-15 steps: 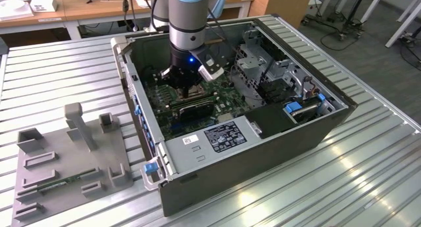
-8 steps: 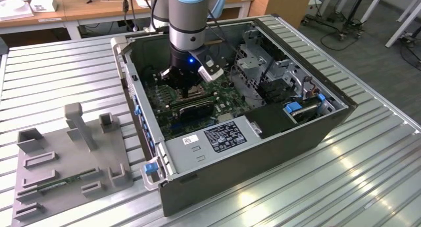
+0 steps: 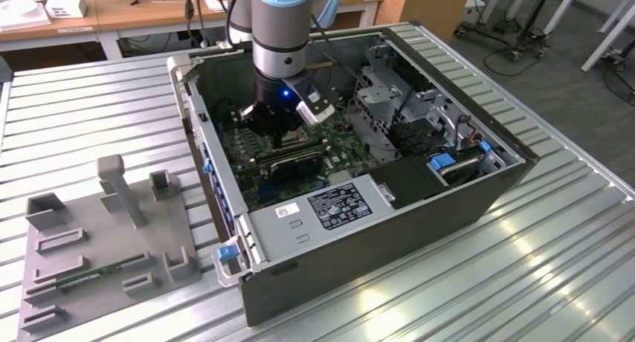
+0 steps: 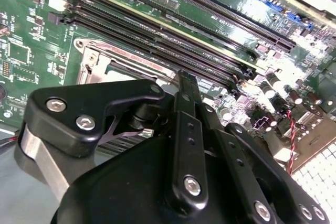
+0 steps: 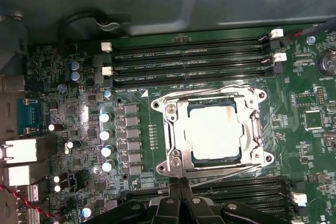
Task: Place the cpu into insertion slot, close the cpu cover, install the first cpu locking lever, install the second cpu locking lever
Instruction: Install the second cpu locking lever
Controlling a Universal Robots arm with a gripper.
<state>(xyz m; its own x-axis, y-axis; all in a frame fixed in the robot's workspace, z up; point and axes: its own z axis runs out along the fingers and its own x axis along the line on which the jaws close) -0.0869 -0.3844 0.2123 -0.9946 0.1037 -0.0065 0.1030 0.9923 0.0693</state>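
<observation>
Arm low over the socket, cpu seated, cover down

The gripper (image 5: 180, 182), fingers pressed together and holding nothing, sits at the edge of the insertion slot (image 5: 212, 132); the cpu (image 5: 214, 131) lies inside under the cpu cover (image 5: 173, 129). Levering well likely means pressing straight down, clear of the memory slots (image 5: 189, 61) on both sides.

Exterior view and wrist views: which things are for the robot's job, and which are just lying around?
For the job: cpu; cpu cover lying around it; hand, beside the cover's edge.

Just lying about: memory slots; grey holder tray on the table; labelled metal box in the case.
</observation>
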